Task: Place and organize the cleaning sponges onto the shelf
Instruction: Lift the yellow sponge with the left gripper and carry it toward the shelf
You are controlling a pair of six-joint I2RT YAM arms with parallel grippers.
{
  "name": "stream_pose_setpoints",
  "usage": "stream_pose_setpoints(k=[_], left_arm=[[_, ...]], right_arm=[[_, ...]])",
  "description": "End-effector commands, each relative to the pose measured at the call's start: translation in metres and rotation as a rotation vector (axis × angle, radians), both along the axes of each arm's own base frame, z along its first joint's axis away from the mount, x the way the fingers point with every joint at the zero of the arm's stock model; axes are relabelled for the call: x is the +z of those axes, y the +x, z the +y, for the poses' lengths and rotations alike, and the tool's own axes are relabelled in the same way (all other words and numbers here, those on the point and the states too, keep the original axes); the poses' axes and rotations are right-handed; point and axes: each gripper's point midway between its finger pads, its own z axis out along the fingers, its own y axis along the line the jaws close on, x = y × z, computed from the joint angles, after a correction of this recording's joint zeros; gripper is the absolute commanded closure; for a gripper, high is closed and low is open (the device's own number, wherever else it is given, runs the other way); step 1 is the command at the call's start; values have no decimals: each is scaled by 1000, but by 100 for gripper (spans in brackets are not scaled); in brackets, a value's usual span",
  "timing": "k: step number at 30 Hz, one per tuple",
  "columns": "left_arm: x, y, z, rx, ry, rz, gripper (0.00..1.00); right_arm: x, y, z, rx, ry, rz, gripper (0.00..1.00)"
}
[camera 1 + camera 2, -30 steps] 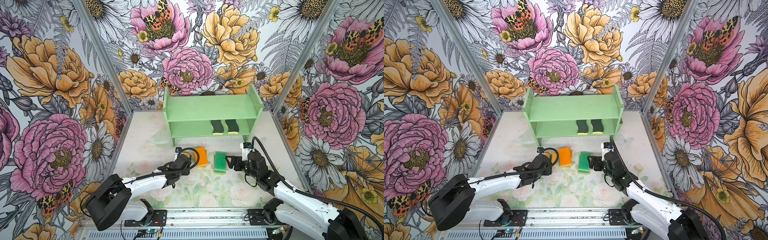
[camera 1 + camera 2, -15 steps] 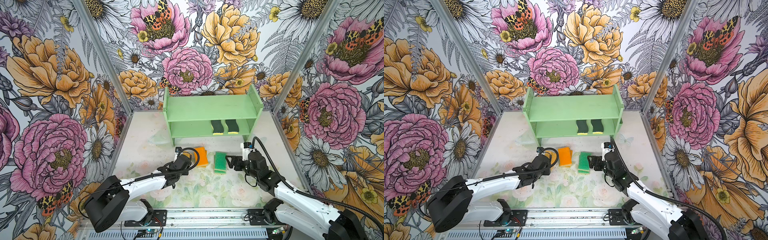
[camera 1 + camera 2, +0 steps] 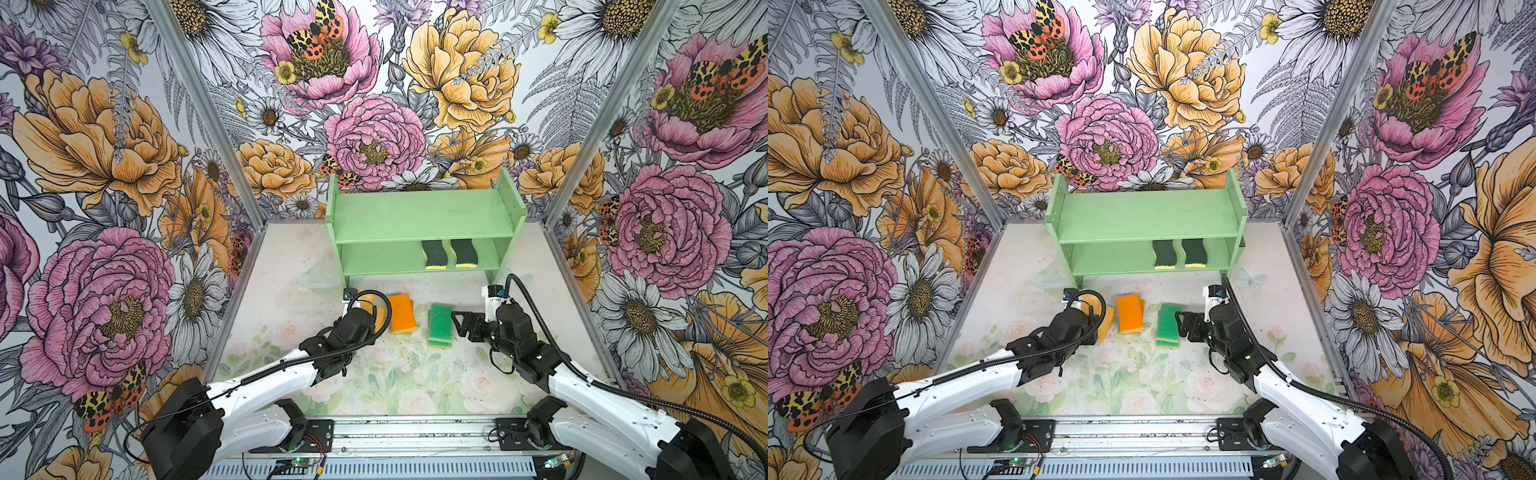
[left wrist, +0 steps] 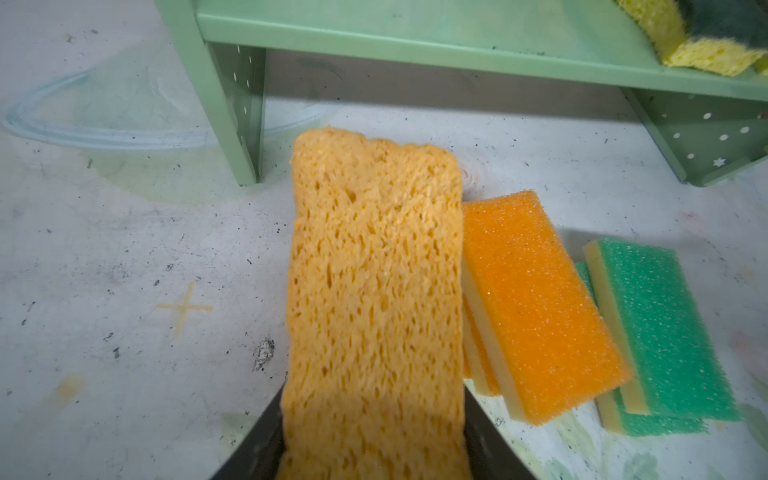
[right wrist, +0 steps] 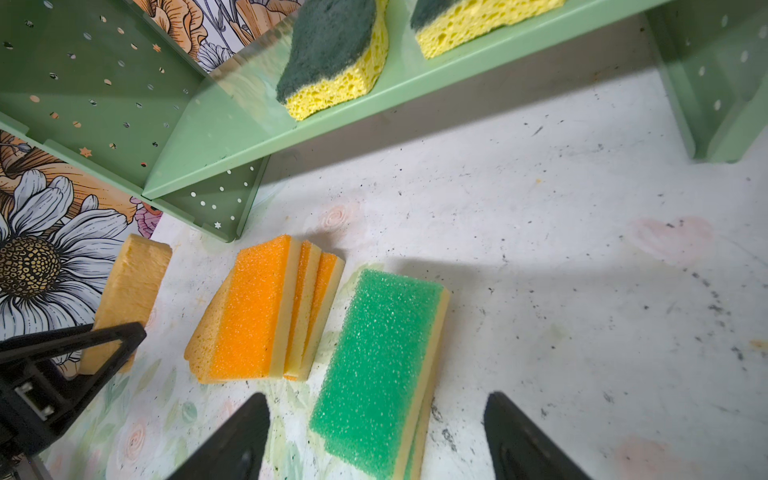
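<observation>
One yellow sponge (image 4: 374, 270) sits clamped by one end in the left gripper (image 4: 374, 390), just beside the orange sponges (image 4: 536, 299) on the table (image 3: 291, 299) before the shelf (image 3: 415, 216). Two stacked green sponges (image 5: 374, 353) lie on the table beyond and below the spread fingers of the right gripper (image 5: 376, 399).

The left pincer (image 4: 374, 399) was closed on the near end of a porous yellow sponge (image 4: 374, 270), its dark fingers (image 4: 484, 432) pressed against both long sides. The sponge reached out towards the shelf (image 4: 415, 45), broad pitted face to the camera. Just right of it, an orange-topped sponge (image 4: 536, 299) leaned tilted on a second orange-topped sponge (image 4: 478, 365). Further right, a green-topped sponge (image 4: 660, 328) lay askew on another green sponge (image 4: 656, 426). On the shelf's lower tier, at the right, sat a dark-green-topped sponge (image 4: 706, 45). The scuffed pale table (image 4: 124, 249) bore a faint yellow cross (image 4: 185, 307) to the left.
</observation>
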Motion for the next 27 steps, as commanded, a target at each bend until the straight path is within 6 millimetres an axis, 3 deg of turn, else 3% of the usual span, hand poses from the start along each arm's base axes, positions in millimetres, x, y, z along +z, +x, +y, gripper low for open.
stream_pose_setpoints(k=[1,12,27], left_arm=[[3,-1,5,6,13,-28,50],[29,7,-5,-24,-8,-99,50],[64,39,-45,-112,17,-177,51]], right_arm=[[6,3,-4,-26,10,-23,17],[6,2,-6,-35,14,-26,17],[5,1,-9,-50,20,-24,17]])
